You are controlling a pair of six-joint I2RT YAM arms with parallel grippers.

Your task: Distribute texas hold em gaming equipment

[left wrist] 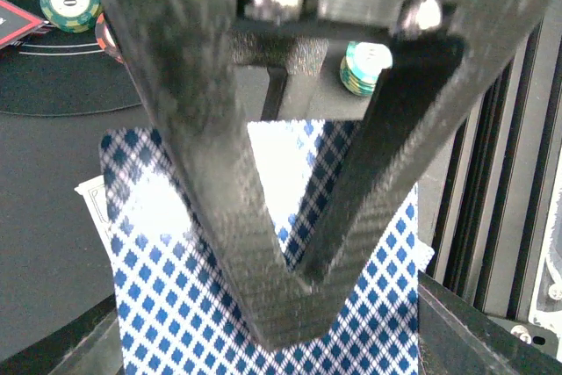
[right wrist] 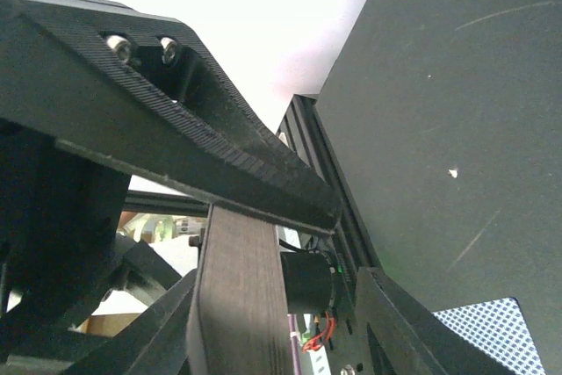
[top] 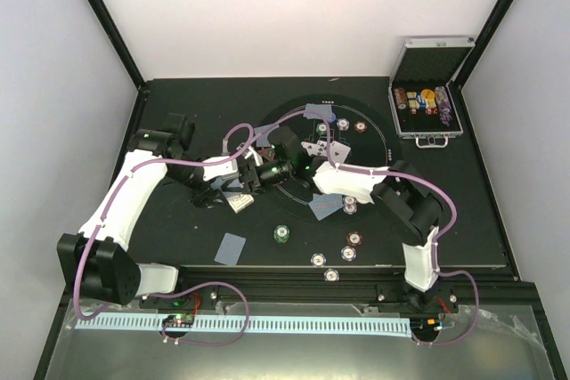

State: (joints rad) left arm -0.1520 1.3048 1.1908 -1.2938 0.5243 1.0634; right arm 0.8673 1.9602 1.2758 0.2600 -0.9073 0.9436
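- The left end effector (left wrist: 281, 305) is open about a deck's width. Its two fingers are spread at the two sides of a deck of blue-and-white diamond-backed playing cards (left wrist: 167, 305). The deck sits clear of the surface (left wrist: 44, 243) and overlaps the rail at the edge, so I judge it gripped rather than lying loose.
- The deck's long axis runs roughly along those fingers, tilted a little. A white card face shows at one side.
- The right end effector (top: 267, 169) is just beside the left one, nose to nose with it, and the deck is just ahead of it, slightly to the near side.
- I cannot tell whether its jaws are open. Its own camera shows only finger flanks, and cable crowds the overhead view.
- Judgement: the coming move turns on that small gap. The right end effector is the free one nearest the deck, so sliding a card off falls to it, probably along the deck's long axis.
- Two face-up cards (top: 313, 147) lie on the surface beyond both end effectors. A single face-down card (top: 232, 248) lies on the near side, with poker chips scattered near it.
- Writing: the green chip (left wrist: 70, 2), ahead and left of the left fingers, reads "20".
- A green-and-white chip (left wrist: 364, 63) ahead of those fingers shows nothing legible.
- No brand can be read, and the pips on the face-up cards are too small.
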